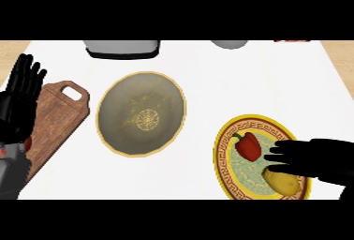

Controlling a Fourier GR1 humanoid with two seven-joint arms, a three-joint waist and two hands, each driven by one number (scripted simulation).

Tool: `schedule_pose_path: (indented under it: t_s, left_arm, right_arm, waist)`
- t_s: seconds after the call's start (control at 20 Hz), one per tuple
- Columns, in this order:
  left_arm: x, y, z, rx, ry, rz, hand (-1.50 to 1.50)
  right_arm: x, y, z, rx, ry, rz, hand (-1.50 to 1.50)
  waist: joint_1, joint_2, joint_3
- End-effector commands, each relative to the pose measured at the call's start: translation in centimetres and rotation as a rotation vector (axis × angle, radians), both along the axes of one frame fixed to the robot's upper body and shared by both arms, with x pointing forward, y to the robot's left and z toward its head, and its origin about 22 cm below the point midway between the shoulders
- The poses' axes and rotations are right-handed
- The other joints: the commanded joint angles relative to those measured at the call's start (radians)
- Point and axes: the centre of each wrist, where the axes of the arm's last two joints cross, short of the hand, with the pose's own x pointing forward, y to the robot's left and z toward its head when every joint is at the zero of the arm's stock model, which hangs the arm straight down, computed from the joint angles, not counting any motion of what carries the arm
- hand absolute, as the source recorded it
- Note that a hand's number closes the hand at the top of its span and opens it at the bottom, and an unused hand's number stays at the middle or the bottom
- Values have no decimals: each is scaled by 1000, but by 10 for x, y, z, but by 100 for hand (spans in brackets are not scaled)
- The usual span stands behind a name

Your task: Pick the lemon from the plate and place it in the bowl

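Lemon point(283, 182) on plate point(228, 145), one pepper point(248, 145) beside it.
We see our right hand point(319, 158) over it, fingers straight; left hand point(19, 101) open at the edge; one bowl point(142, 114).

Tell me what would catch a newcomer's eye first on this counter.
Probably the right hand, lying over the yellow-rimmed plate at lower right, just above the lemon with a red pepper beside it. Next, the big grey-green bowl in the middle, and the left hand resting open by the wooden board.
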Motion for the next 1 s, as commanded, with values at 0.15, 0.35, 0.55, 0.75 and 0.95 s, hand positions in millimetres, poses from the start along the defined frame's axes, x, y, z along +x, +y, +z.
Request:
schedule_pose_path:
  t_s: [0.15,0.35,0.55,0.75,0.95]
  left_arm:
    - [-2,-2,11,11,5,-1,0]
    - [-2,11,6,16,-5,7,0]
    - [0,21,-14,-11,-9,10,0]
    - [6,15,2,14,-9,13,0]
    - [-15,13,-7,-14,-4,3,0]
  right_arm:
    - [7,16,-20,-4,70,64,-150]
    - [12,16,-33,-46,79,66,-150]
    - [7,36,-41,-48,64,79,-150]
    - [9,15,-67,-40,87,50,-150]
    - [-4,19,-86,-68,86,13,-150]
  waist:
    - [-4,-2,0]
    - [-5,-1,0]
    - [-9,0,-1]
    - [-8,-1,0]
    - [-6,-2,0]
